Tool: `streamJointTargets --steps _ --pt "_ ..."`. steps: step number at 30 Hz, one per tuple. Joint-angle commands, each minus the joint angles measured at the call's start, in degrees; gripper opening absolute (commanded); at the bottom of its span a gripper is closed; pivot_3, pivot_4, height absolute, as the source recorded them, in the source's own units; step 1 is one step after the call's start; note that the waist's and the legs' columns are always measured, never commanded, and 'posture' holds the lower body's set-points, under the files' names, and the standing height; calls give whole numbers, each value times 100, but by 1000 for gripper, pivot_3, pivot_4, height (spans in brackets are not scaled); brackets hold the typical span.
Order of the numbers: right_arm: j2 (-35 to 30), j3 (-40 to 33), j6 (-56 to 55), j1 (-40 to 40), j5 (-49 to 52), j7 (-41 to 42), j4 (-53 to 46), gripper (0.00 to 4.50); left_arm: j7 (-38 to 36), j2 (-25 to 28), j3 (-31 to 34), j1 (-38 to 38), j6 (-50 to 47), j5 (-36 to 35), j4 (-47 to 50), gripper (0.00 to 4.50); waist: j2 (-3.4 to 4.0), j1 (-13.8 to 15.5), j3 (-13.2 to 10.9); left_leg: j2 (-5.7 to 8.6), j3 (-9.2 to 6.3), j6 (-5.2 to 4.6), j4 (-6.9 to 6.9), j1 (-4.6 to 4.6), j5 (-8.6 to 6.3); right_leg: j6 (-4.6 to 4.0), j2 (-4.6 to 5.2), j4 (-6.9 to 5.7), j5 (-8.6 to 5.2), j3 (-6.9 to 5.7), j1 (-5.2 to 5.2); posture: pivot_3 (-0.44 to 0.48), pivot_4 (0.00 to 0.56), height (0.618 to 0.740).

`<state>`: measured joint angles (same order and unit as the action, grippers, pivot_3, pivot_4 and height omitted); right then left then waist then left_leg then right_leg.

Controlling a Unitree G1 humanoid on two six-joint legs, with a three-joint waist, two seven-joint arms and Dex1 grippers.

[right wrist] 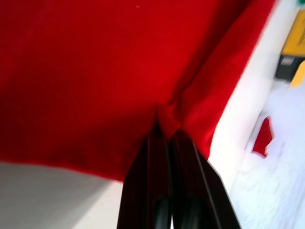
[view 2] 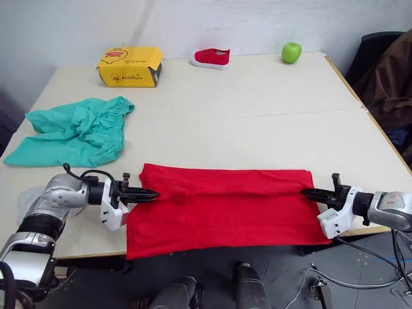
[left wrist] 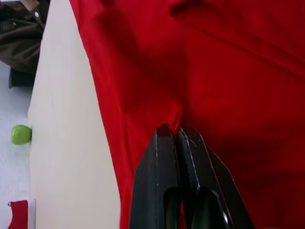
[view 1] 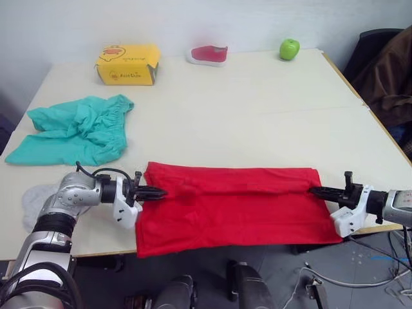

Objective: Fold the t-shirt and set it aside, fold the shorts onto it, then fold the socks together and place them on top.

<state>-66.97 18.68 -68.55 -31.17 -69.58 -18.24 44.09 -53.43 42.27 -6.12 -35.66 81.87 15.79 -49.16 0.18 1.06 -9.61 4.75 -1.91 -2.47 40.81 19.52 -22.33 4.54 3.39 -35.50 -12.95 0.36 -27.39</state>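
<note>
The red t-shirt (view 1: 235, 206) lies folded into a long band along the table's near edge, its lower part hanging over the edge. My left gripper (view 1: 161, 192) is shut on its left end, the cloth pinched between the fingertips (left wrist: 164, 138). At the other end my right gripper (view 1: 314, 190) is shut on the shirt's right edge, where the fabric bunches at the fingers (right wrist: 164, 138). The teal shorts (view 1: 76, 129) lie crumpled at the table's left. A light grey sock (view 1: 33, 201) shows at the near left corner, partly behind my left arm.
A yellow box (view 1: 129, 64) stands at the back left, a small red-and-white shoe (view 1: 208, 55) at the back middle, a green apple (view 1: 290, 48) at the back right. A chair with a brown jacket (view 1: 389, 71) stands off the table's right side.
</note>
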Motion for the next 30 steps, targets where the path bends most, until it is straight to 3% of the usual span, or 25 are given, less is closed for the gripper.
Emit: streamJointTargets --steps 1,6,9,14,19,21,23,25,27,30 --pt "-117 611 202 -283 -605 -842 397 39 633 152 17 -170 75 426 -243 0 -2 1 2 1 2 -6 -19 -33 -1 0 0 10 0 4 26 0 150 740" --pt "-114 1116 -10 -698 -623 -1221 691 39 755 147 -368 -91 -486 9 -242 0 -9 -36 6 0 4 -23 -67 -69 5 17 1 42 9 5 68 0 150 740" --pt "-185 1236 -321 -809 -389 -1050 816 656 375 282 -643 181 -924 -836 139 685 -5 -87 8 -1 4 -27 -79 -70 4 19 1 56 11 6 68 0 150 740" --pt "-433 1043 -1338 -1028 996 136 1333 2305 -467 921 -718 1117 -2494 -2561 2017 2207 -4 -154 7 -13 -2 -27 -86 -68 2 19 -5 74 11 3 69 0 150 740" --pt "-677 1286 -2184 -1398 2742 1679 1982 4026 -771 1605 -250 1920 -4022 -3439 3552 3776 -4 -197 4 -23 0 -27 -84 -72 0 18 -11 80 11 5 78 0 150 740" --pt "-663 1641 -2347 -1608 3602 2527 2586 4500 -984 2115 46 2273 -5204 -3782 3874 4379 -10 -244 0 -28 2 -31 -87 -84 -3 16 -15 85 9 6 89 0 150 740" --pt "-1209 1574 227 -229 7563 5157 298 4500 -1129 2443 248 2442 -6422 -4217 4218 4447 -14 -242 -2 -35 1 -30 -94 -92 -5 11 -21 84 6 5 95 0 150 740" --pt "-1445 1048 2750 565 10333 6703 -1731 4500 -1048 2491 377 2255 -7840 -4776 4450 4447 -6 -234 -1 -49 -15 -34 -90 -85 -13 2 -20 79 1 -1 93 0 150 740" --pt "-1444 507 4364 749 11500 7056 -2827 4500 -919 2366 457 1900 -9089 -5251 4582 4447 3 -248 -3 -52 -20 -55 -72 -80 -24 3 -17 74 2 -5 97 0 150 740" --pt "-1201 -66 5964 796 12017 6969 -3637 4322 -819 2110 582 1277 -10736 -5984 4727 4481 4 -227 -3 -50 -23 -79 -65 -88 -44 4 -19 65 7 -7 98 0 150 740"
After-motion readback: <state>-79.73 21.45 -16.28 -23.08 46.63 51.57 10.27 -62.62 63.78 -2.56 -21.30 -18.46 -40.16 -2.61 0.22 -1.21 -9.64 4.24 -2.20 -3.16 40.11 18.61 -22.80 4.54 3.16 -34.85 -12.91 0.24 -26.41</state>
